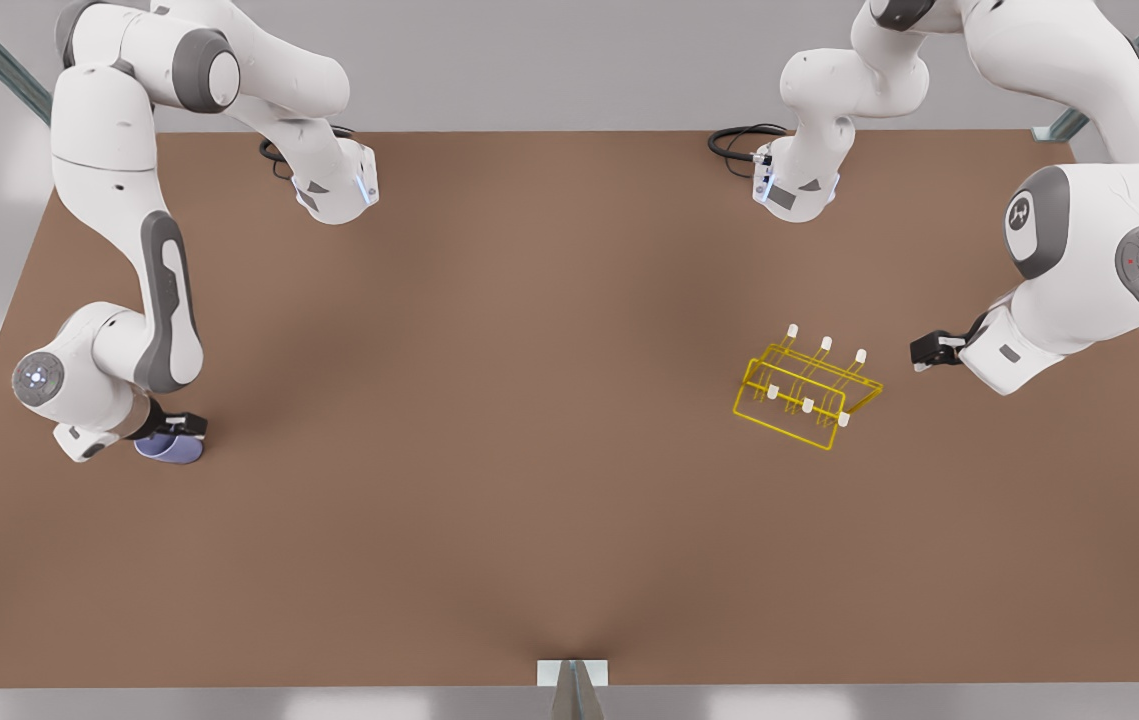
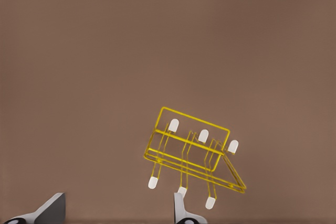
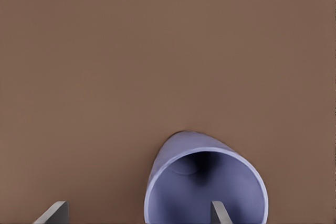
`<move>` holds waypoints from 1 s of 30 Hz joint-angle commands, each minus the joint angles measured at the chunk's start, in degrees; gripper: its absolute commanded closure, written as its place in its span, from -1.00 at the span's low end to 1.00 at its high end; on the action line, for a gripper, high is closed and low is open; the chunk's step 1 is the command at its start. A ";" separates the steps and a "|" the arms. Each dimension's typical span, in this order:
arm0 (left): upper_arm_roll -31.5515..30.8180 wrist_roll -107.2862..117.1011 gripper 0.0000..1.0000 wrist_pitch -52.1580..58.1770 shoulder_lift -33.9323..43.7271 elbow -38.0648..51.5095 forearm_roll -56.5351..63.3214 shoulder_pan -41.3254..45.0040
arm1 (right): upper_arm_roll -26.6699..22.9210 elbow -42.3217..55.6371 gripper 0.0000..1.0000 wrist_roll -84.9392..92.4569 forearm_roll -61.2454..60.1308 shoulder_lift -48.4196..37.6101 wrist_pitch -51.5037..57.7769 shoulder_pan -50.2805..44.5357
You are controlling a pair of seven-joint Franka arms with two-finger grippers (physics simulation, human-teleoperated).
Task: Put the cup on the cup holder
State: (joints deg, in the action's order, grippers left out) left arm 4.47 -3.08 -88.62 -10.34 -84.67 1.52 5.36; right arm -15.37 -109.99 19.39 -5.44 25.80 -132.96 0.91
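The lavender-blue cup (image 1: 171, 448) rests on the brown table at the front view's left, and its open mouth (image 3: 206, 190) faces the right wrist camera. My right gripper (image 1: 181, 427) sits right at the cup, open; one finger (image 3: 218, 212) shows in front of the cup's mouth and the other finger (image 3: 54, 211) stands well off to its side. The yellow wire cup holder (image 1: 806, 390) with white-tipped pegs stands at the front view's right. My left gripper (image 1: 929, 350) hovers beside the cup holder (image 2: 191, 153), open and holding nothing.
The brown table (image 1: 529, 450) stretches wide between cup and cup holder. Both arm bases stand at the far edge, with black cables (image 1: 739, 140) beside them. A small grey bracket (image 1: 572, 675) sits at the near edge.
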 commanded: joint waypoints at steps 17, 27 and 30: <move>0.01 -0.61 -1.00 -0.06 -0.56 0.03 0.15 0.00 | -0.01 -2.60 0.31 8.47 -0.80 2.24 -5.55 1.20; 0.01 -0.61 -1.00 0.03 -0.47 0.11 0.15 0.00 | 0.08 -3.30 0.57 8.64 -0.80 -0.83 -4.76 0.50; 0.01 -0.61 -1.00 0.03 -0.38 0.11 0.15 0.08 | 2.01 -4.27 0.57 8.55 -0.80 -5.76 -1.95 -1.08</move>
State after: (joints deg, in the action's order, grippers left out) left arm 4.47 -3.62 -88.64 -10.82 -84.58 1.64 5.39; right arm -13.31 -114.04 26.55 -6.47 20.81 -137.11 0.22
